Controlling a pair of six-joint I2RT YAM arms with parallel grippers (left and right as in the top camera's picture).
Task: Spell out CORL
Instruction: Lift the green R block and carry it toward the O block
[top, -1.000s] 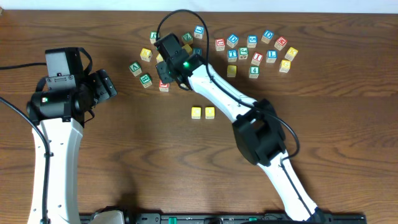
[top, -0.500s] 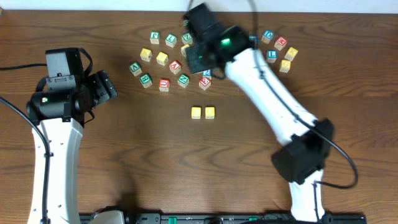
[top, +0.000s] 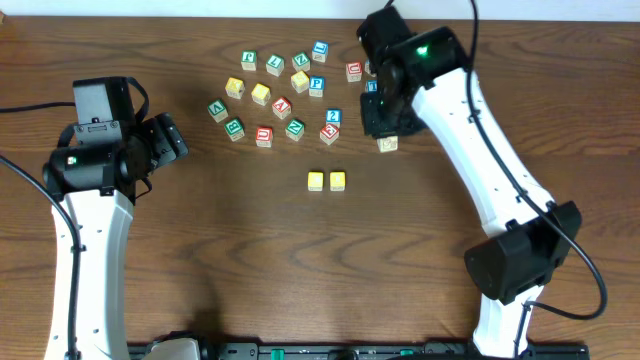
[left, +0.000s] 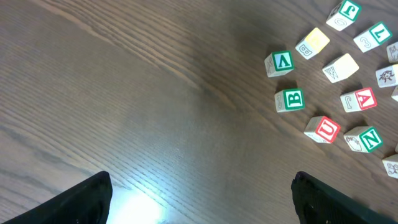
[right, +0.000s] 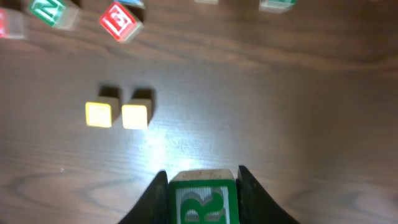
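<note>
With the right gripper clamped on the green R cube, right of the right-hand yellow cube, a close descent could nudge that cube or leave the R skewed (left gripper gapes wide, empty).

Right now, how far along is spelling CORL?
Done: the left yellow cube and right yellow cube sit side by side. In hand: the right gripper is shut on the green R cube, not yet beside them. Left: placing R, then the L, which I cannot pick out. The left gripper is open.
</note>
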